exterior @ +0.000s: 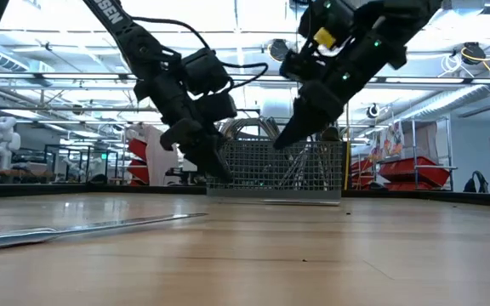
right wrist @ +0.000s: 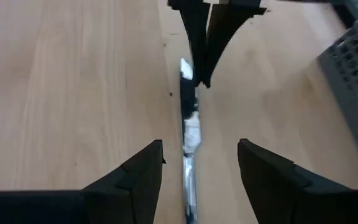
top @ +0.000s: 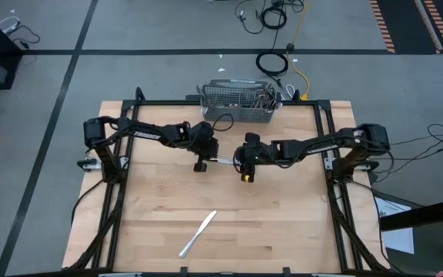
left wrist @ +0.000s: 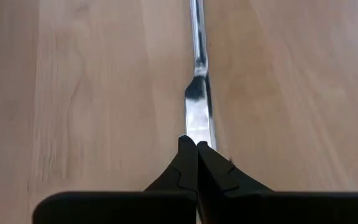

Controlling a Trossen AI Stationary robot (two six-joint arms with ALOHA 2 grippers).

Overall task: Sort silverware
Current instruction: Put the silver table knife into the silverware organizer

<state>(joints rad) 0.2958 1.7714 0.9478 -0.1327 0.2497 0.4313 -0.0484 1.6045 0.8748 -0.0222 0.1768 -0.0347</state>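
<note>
A slim silver piece of silverware (top: 221,161) lies flat at mid-table between my two grippers. My left gripper (top: 201,165) is shut above its left end, holding nothing. My right gripper (right wrist: 201,144) is open, one finger on either side of the piece's right end (right wrist: 189,180) without touching it. In the low view both grippers (exterior: 218,168) (exterior: 287,136) stand above the tabletop. A second piece, a table knife (top: 198,233), lies flat on the wood near the front edge. The grey wire-mesh basket (top: 237,108) with more silverware stands at the far edge. My left gripper has the piece's wider end (left wrist: 197,127) below its two fingertips (left wrist: 188,155). The fingers come slanting down from the table's left and point along the piece. The piece reaches straight on from below the fingertips toward the right gripper, on the table.
Bare wooden tabletop (top: 283,223) lies all around the lone knife, bounded by the black frame rails (top: 118,200) at left and right. The basket wall (right wrist: 353,81) stands close on one side of my right gripper.
</note>
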